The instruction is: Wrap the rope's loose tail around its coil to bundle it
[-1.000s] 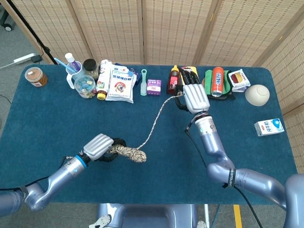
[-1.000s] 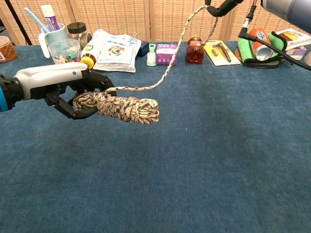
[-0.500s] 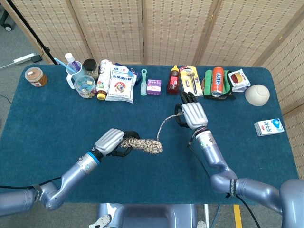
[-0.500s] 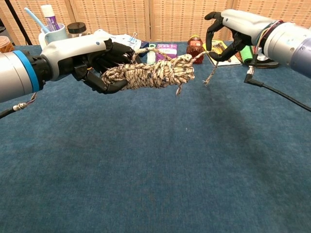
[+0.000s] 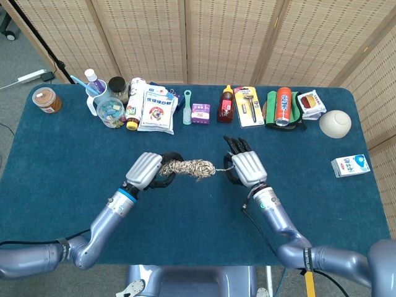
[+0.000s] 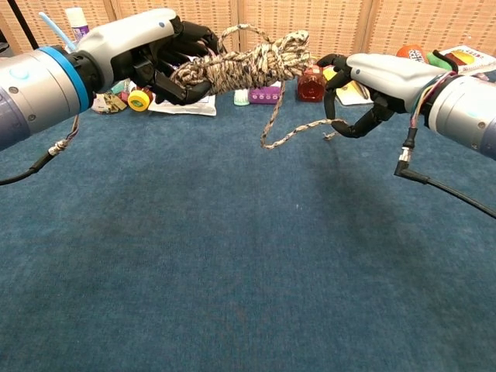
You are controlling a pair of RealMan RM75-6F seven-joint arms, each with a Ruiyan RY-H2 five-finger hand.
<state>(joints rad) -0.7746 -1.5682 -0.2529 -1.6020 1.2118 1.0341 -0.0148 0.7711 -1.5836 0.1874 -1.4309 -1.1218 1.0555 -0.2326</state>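
Cloth [image 5: 74, 148], dark blue, covers the whole table. Left hand [image 5: 143, 171], nearest on the robot's left, is closed round one end of the coil [image 5: 190, 167] and holds it lying sideways, lifted off the cloth above the table's middle. Tail [image 6: 291, 133] drops from the coil's free end in a slack loop and runs across to the right hand [image 5: 246, 168], which sits just beside that end; the chest view shows its thumb and curled fingers closed on the tail, while the head view shows other fingers stretched forward.

Back row, robot's left to right:
- jar [image 5: 46, 99] with brown contents, at the far left corner
- cup [image 5: 97, 91] holding a toothbrush and a tube
- clear tub [image 5: 110, 113], in front of the cup
- dark-lidded jar [image 5: 117, 85]
- bottle [image 5: 132, 109] with a yellow cap
- white pouch [image 5: 156, 109]
- green brush [image 5: 187, 106]
- purple box [image 5: 200, 113]
- red bottle [image 5: 226, 104]
- razor on a yellow card [image 5: 249, 107]
- orange can [image 5: 283, 106], lying on a green cloth
- small packet [image 5: 310, 104]
- pale ball [image 5: 335, 124], near the far right corner

Carton [image 5: 350, 166], white and blue, lies well apart near the right edge.
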